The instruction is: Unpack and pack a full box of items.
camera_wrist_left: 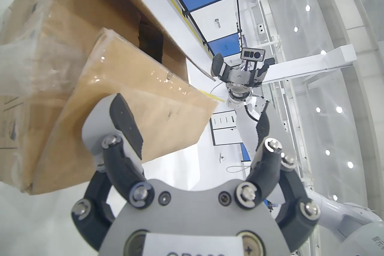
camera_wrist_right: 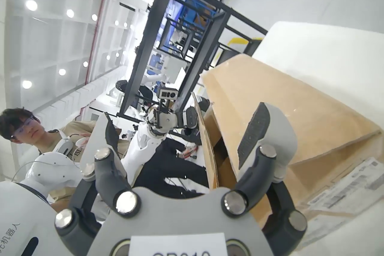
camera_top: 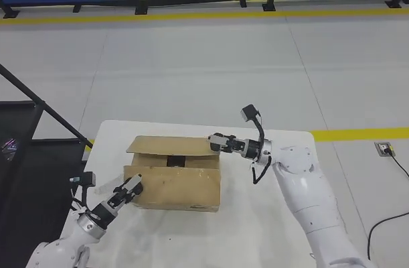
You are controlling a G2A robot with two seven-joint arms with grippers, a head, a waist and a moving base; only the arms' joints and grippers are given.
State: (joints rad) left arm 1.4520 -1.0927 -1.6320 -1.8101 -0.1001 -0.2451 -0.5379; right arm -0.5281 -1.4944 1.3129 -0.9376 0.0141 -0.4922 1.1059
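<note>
Cardboard box (camera_top: pixel 174 181) stands on the white desk (camera_top: pixel 258 224), between the two grippers. Its top is half closed: near flap (camera_top: pixel 172 174) lies over the opening, far flap (camera_top: pixel 165 144) is tilted up. A dark gap (camera_top: pixel 177 161) shows between them. Contents are too dark to make out in the top view; the left wrist view shows the same shadowed gap.

Left gripper (camera_top: pixel 129 188) is at the box's near left corner, fingers spread wide. The left wrist view shows the near flap's edge lying between them, glossy with clear tape. Contact with the flap cannot be judged.

Right gripper (camera_top: pixel 217 143) is at the right end of the far flap, fingers also spread. The right wrist view shows one finger against that flap's outer face and the other well off it. It also shows a printed label (camera_wrist_right: pixel 345 188) on the box's side, cut off at the edge.
</note>
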